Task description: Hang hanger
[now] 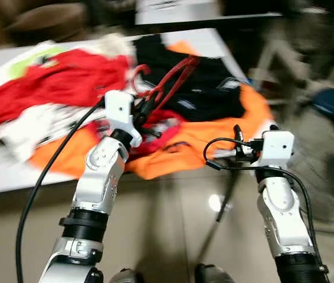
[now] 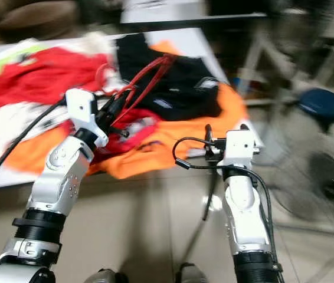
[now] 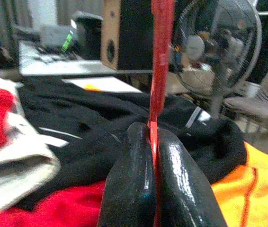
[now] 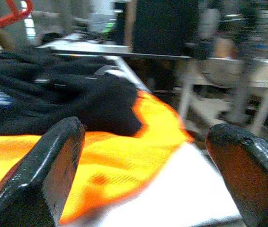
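So the big thing here is the white table (image 1: 2, 177), running from about 9 o'clock up to 1 o'clock in the head view, buried under a heap of laundry. Biggest piece is the orange garment (image 1: 214, 132) spread toward 3 o'clock and hanging a bit over the near edge. Then a red garment (image 1: 66, 76) up at 10 o'clock, a black garment (image 1: 208, 88) at 1 o'clock lying on the orange one, and some white cloth (image 1: 31, 127) at 9 o'clock.

The red hanger (image 1: 176, 76) is the thing that matters. It's up off the pile, sticking out above the black garment toward 12 o'clock, and the left gripper (image 1: 146, 109) has it. In the left wrist view the two fingers (image 3: 129, 189) are pinched tight on the hanger's thin red bar, which runs straight up between them. The right gripper (image 1: 238, 150) hovers near the table's near right corner at 3 o'clock, jaws spread wide with nothing in them, just beside the orange cloth.

My read: the pickup is done and we're at the carry stage. Nothing seems to be draped on the hanger, though the head views are pretty smeared, so I wouldn't swear to it. Next move calls for finding a rail or hook to hang it on, and I can't spot one, so the robot probably has to turn away from the table, keeping the hook end clear of the laundry.
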Controlling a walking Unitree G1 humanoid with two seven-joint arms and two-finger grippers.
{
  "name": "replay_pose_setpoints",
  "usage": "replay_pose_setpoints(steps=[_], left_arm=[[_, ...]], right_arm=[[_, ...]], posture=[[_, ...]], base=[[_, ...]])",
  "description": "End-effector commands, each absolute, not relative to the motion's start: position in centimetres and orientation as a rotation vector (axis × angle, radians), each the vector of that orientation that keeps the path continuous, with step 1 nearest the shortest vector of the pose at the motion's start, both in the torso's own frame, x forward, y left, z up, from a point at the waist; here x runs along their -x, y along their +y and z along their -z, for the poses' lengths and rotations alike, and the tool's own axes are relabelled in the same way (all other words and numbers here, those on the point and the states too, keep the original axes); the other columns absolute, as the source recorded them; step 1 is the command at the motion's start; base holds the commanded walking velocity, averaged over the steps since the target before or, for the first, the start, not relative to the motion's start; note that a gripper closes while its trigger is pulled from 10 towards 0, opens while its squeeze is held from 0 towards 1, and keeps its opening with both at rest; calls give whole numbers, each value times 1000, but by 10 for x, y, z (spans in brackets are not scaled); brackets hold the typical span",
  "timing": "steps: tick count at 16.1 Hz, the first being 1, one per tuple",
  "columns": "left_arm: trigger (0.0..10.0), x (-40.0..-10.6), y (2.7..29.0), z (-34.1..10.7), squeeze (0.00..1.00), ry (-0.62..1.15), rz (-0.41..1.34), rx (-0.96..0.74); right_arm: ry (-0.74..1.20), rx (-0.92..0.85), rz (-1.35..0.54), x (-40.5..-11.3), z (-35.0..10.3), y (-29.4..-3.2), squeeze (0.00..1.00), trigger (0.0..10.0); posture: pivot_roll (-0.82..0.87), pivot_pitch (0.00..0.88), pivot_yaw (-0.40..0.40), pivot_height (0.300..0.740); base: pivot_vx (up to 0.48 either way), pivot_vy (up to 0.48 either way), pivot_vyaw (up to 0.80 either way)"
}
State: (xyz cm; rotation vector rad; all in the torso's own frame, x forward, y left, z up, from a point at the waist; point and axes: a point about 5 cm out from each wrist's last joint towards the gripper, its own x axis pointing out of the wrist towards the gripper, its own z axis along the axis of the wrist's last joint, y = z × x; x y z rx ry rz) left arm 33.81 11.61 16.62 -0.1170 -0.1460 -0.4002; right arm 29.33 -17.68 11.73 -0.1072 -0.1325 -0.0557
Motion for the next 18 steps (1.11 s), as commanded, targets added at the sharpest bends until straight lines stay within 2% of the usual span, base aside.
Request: replay_pose_setpoints(steps=[1,3,4,9,10,11,13,14,18], left_arm=[[10000,-339,123,-162,0,-129,352,124],[10000,-338,126,-170,0,-197,322,-37],[10000,-339,127,-179,0,-260,308,-220],[10000,-346,130,-206,0,-450,269,-673],[10000,-346,130,-210,0,-467,258,-668],[10000,-352,135,-215,0,-397,218,-365],[10000,-354,136,-213,0,-336,232,-76],[10000,-349,126,-214,0,-330,280,75],[10000,-342,107,-210,0,-334,338,80]], right_arm=[[-152,117,44,-292,-120,-174,0,10000],[-150,116,36,-291,-120,-173,0,10000],[-156,112,31,-291,-122,-173,0,10000],[-140,95,43,-290,-119,-178,0,10000],[-140,94,44,-290,-119,-178,0,10000],[-148,94,45,-289,-121,-177,0,10000],[-167,109,42,-289,-124,-175,0,10000],[-200,145,44,-289,-130,-176,0,10000],[-247,201,17,-288,-137,-171,0,10000]], posture=[[-129,55,90,740],[-130,54,88,740],[-131,52,88,740],[-139,53,90,740],[-139,53,90,740],[-142,58,94,740],[-145,61,95,740],[-144,64,94,740],[-149,67,93,740]], base=[[0,0,0],[0,0,0],[0,0,0],[0,0,0],[0,0,0],[0,0,0],[0,0,0],[416,0,0],[414,183,0]])
